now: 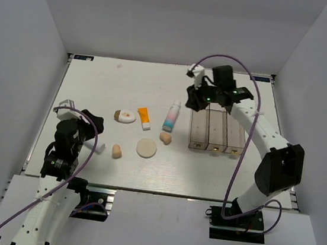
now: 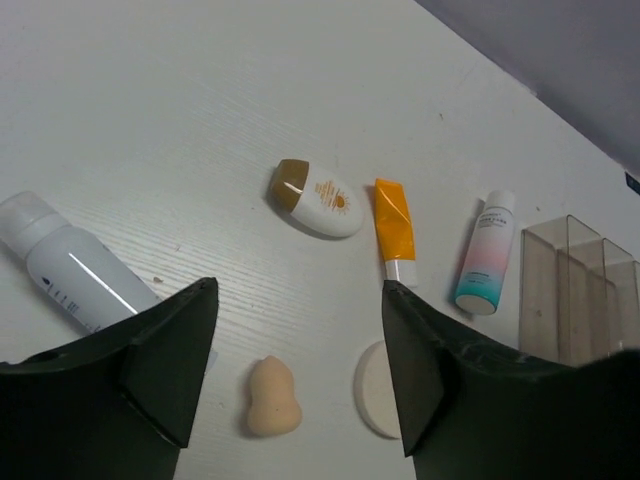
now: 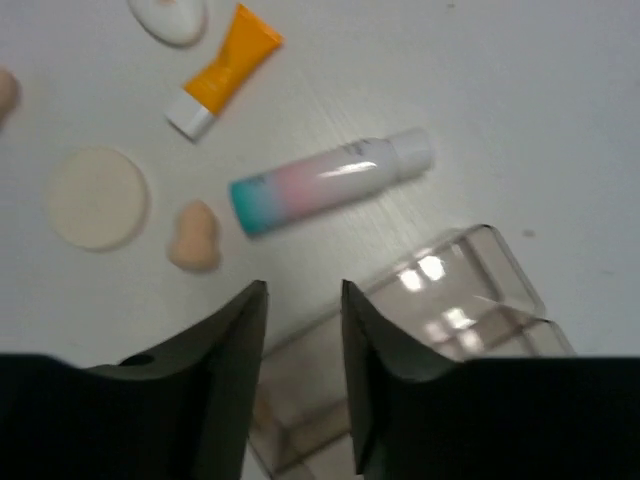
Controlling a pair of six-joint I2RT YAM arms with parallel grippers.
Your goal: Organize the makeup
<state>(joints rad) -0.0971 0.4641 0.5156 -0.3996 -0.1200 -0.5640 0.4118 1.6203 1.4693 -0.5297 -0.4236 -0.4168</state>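
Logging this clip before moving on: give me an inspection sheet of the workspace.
Surface: white table, no spills seen.
Job's things: bottle, orange tube, compact, puff, far sponge and near sponge lie loose left of the organizer; none inside it.
Clutter: white bottle lying by the left arm.
Grippers: left gripper open, empty; right gripper narrowly open, empty, over the organizer's edge.
Cables: purple cable looping above the right arm; another on the left arm.
Surroundings: white walls; nothing else seen.
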